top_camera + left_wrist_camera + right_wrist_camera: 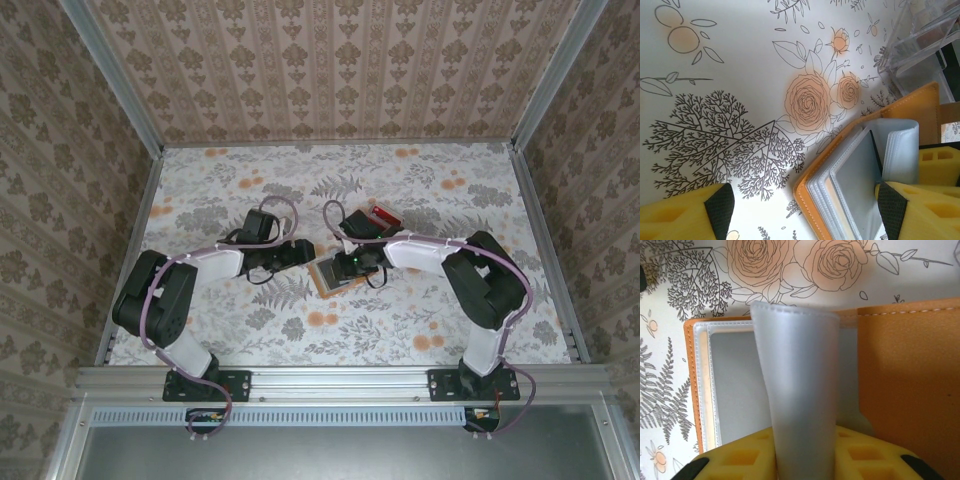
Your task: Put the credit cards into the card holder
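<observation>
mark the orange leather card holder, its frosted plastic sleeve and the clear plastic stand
orange leather card holder (910, 380), right wrist, open cover
frosted plastic sleeve (795, 385), right wrist, raised middle
clear plastic stand (912, 47), left wrist, side wall

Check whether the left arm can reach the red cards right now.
Probably not directly. The red cards lie past the right gripper, which pinches a sleeve of the card holder and sits between them and the open left gripper.

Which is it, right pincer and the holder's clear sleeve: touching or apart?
Touching. Right wrist view: the clear sleeve stands between the fingers of the right pincer, no gap.
</observation>
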